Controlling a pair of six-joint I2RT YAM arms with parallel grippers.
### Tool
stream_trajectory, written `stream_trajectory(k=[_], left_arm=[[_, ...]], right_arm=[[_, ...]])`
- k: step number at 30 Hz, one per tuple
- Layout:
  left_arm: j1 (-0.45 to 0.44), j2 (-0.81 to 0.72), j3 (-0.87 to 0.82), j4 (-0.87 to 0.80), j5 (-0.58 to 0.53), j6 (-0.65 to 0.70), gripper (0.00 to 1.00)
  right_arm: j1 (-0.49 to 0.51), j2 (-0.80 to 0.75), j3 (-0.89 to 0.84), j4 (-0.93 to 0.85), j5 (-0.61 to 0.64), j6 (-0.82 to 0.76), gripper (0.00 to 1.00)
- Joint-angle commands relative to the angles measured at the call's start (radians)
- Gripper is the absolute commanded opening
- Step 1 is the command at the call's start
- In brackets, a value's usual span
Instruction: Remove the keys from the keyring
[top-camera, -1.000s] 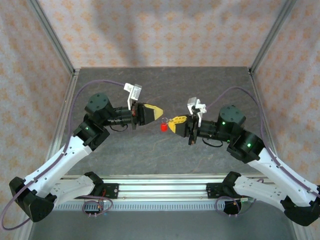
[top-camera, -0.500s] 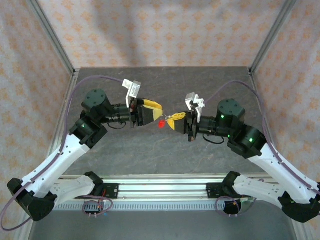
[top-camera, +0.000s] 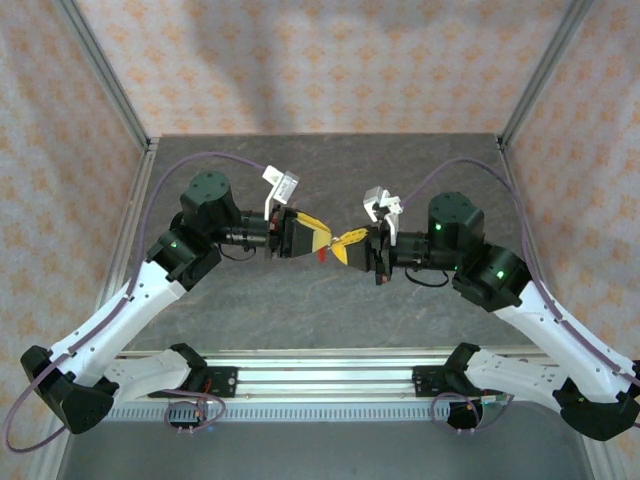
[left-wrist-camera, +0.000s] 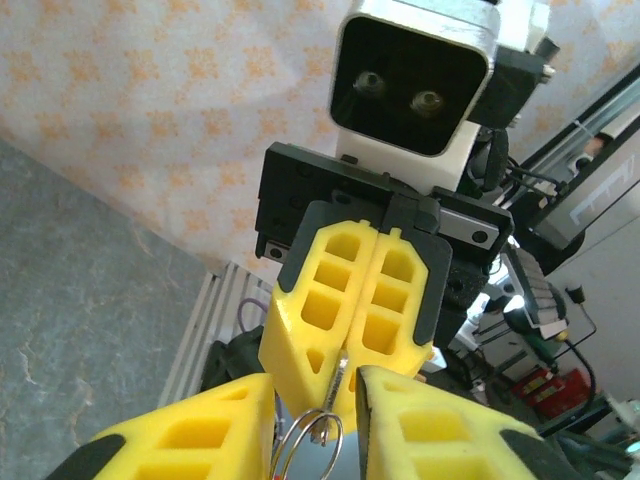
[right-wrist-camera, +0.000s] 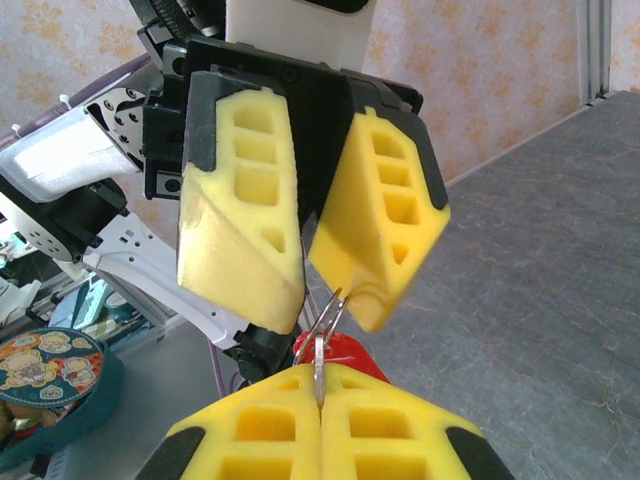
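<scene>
- The right gripper (top-camera: 338, 247) is clenching flat on the key (right-wrist-camera: 318, 362), a thin silvery blade standing up out of its closed pads. This is anchoring the assembly in mid-air above the middle of the table (top-camera: 300, 310).
- The left gripper (top-camera: 323, 240) is meeting it tip to tip from the left, jaws slightly parted around the wire loop (left-wrist-camera: 310, 436). Whether the pads are pinching the wire cannot be told.
- The red keyring (right-wrist-camera: 340, 350) tag is hanging just under the left gripper's tips.
- Judgement: the opposed hold is letting one arm fix the key while the other is working the loop off it.
- No brand, label or legible writing is showing. A teal object (right-wrist-camera: 50, 380) is bearing cartoon figures but no readable text.
</scene>
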Motion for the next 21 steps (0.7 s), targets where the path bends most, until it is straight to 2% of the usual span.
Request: stream_trajectory(k=[1, 7, 10, 12, 16, 21], left_arm=[[-0.007, -0.012, 0.032, -0.019, 0.036, 0.041, 0.23], [-0.007, -0.016, 0.026, -0.017, 0.04, 0.042, 0.18], [-0.007, -0.02, 0.024, -0.012, 0.039, 0.04, 0.09], [-0.006, -0.026, 0.016, 0.002, 0.03, 0.035, 0.08], [-0.003, -0.043, -0.031, 0.118, -0.016, -0.043, 0.0], [-0.001, -0.053, -0.109, 0.33, -0.088, -0.173, 0.0]], right_arm=[[-0.01, -0.003, 0.042, 0.004, -0.015, -0.013, 0.0], [-0.018, 0.0, 0.045, 0.002, -0.013, -0.011, 0.0], [-0.019, 0.001, 0.045, 0.002, -0.011, -0.01, 0.0], [-0.019, -0.002, 0.043, 0.003, -0.005, -0.016, 0.0], [-0.019, -0.031, -0.004, 0.066, 0.014, -0.018, 0.0], [-0.014, -0.086, -0.115, 0.212, 0.034, -0.006, 0.0]])
